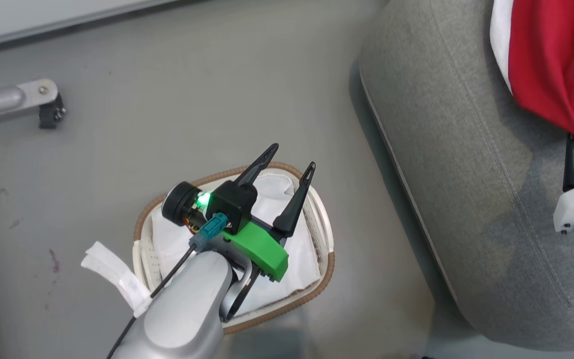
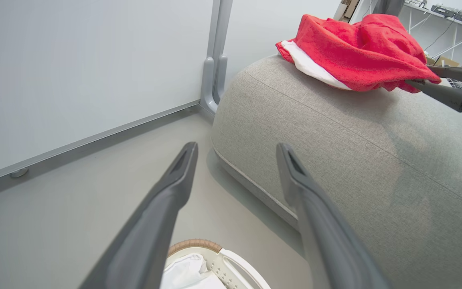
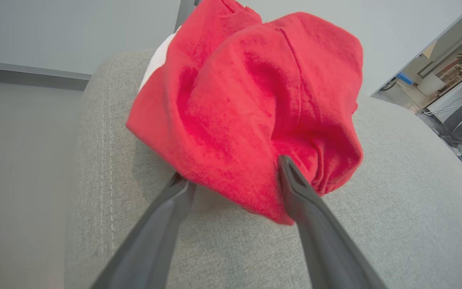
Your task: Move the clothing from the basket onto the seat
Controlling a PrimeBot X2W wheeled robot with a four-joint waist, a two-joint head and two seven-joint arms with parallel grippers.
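Now the soft bright red fabric clothing with a white panel (image 3: 247, 108) lies in a crumpled heap on the large rounded grey upholstered seat (image 3: 395, 180). The right gripper (image 3: 234, 170) is at the near side of the heap and its jaws stand wide apart. One dark finger lies in front of the cloth and the tip of the other is under its hanging edge, but nothing is pinched. The left gripper (image 1: 293, 155) hovers above the small oval white slatted basket with a brown woven rim (image 1: 333, 269), which stands on the grey floor (image 1: 167, 99) just beside the seat. Its jaws are also fully apart and hold nothing. In the basket I see the white liner (image 1: 299, 254), but the arm covers a part of it, so I cannot tell if more red cloth is inside. I judge that the step in hand is to let go of the garment and take the right arm away. To do it well, the arm should pull straight back along its fingers with the jaws wide. The fold over the one fingertip could catch and drag the heap toward the edge of the seat, and from there it may slide down. No brand, label or writing can be read anywhere. There is only a small green light (image 1: 203, 200) glowing on the left wrist, above a green plastic part (image 1: 262, 247).
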